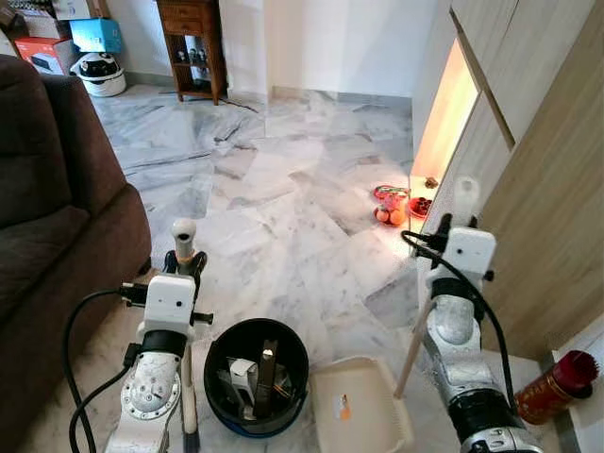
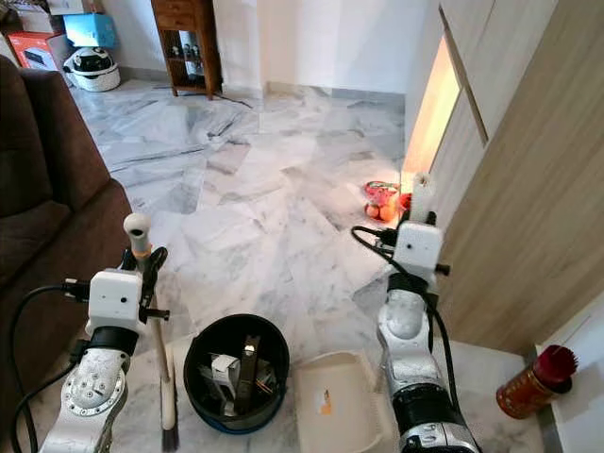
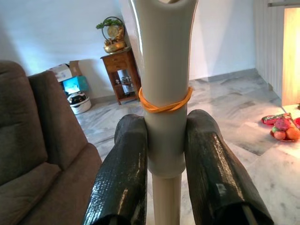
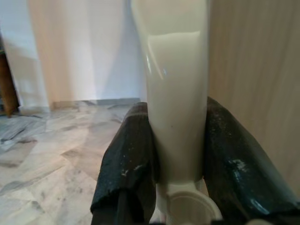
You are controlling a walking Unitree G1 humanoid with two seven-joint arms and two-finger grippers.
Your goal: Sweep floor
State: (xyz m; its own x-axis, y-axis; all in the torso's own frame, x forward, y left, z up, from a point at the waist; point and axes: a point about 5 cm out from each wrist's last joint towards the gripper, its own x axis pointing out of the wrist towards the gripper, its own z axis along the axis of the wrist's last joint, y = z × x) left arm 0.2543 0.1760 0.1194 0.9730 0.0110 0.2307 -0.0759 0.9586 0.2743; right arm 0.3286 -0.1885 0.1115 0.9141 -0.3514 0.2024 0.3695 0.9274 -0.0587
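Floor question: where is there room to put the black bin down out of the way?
The marble floor is bare between the brown sofa, the wooden stand and the fruit plate. It is crowded near the robot, with the black bin, dustpan and red can.

Hidden and cut-off parts on the marble floor

The broom (image 2: 168,377) bristles run off the bottom edge; the dustpan (image 1: 357,406) is cropped there too, its pole partly behind the right arm. The black bin (image 1: 256,376) holds dark clutter too jumbled to identify. The sofa (image 1: 57,236) is cut by the left edge.
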